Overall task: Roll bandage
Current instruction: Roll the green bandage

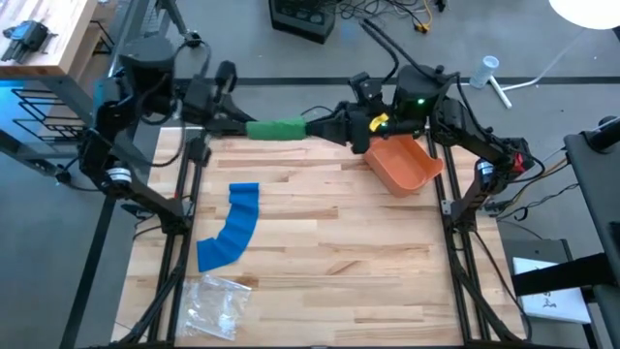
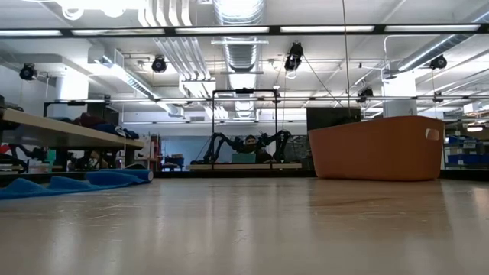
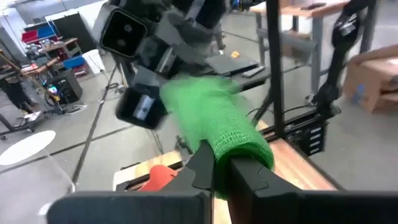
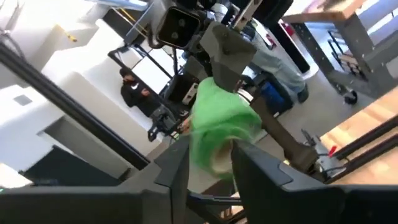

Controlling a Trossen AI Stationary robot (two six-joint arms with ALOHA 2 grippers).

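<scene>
Rolling is mid-way: a green bandage roll [image 1: 277, 129] is held in the air between both arms, above the far edge of the wooden table [image 1: 320, 262], roughly level and pointing from one arm to the other. Looks like a handover or re-grip within the winding cycle, judging by how each end is met.

Left gripper [image 1: 235, 125] sits at the roll's left end; in the left wrist view its fingers are clenched tight on the green bandage roll [image 3: 217, 124], dark fingertips [image 3: 202, 163] pressed together at its near end. Right gripper [image 1: 329, 127] is at the other end; in the right wrist view its fingers [image 4: 176, 165] straddle the roll [image 4: 221, 127] with gaps showing either side, so it reads as let go or loosening, not gripping.

Next move, my guess: right gripper re-seats or twists for another turn while left holds; needs the roll kept level and the wrap tension not lost, else the outer layer slackens.

Pose: both arms stretched inward from their bases midway along the table's left and right sides, forearms near horizontal, wrists facing each other, well above the tabletop.

Other stuff: blue bandage strip [image 1: 232, 228] lying loose on the left half of the table, clear plastic bag [image 1: 218, 302] near the front left, orange bin [image 1: 404, 163] under the right arm. Low view shows only the bin [image 2: 378, 147] and blue strip [image 2: 76, 183], no grippers.
</scene>
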